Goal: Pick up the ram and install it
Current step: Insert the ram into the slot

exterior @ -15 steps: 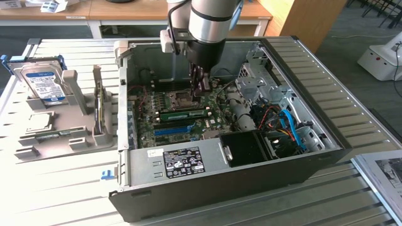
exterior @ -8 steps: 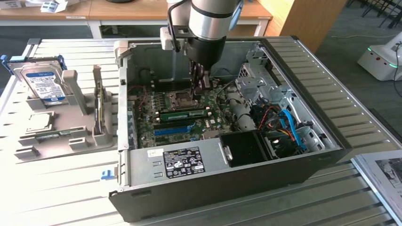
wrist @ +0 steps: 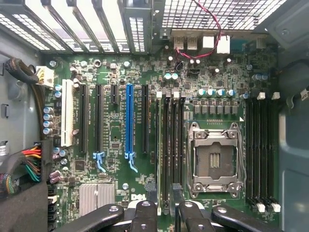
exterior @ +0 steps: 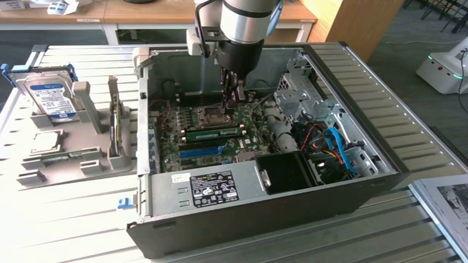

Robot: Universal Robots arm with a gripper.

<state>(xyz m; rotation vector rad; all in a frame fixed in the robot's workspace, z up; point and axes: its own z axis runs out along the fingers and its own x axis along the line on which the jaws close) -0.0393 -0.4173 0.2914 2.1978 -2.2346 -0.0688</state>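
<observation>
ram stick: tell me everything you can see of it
The ram is a long, thin green circuit-board stick with a row of dark chips on its face. It stands on edge, plugged into the motherboard, between the CPU socket and the blue slot strip. The open gripper is just above it, holding nothing.
</observation>
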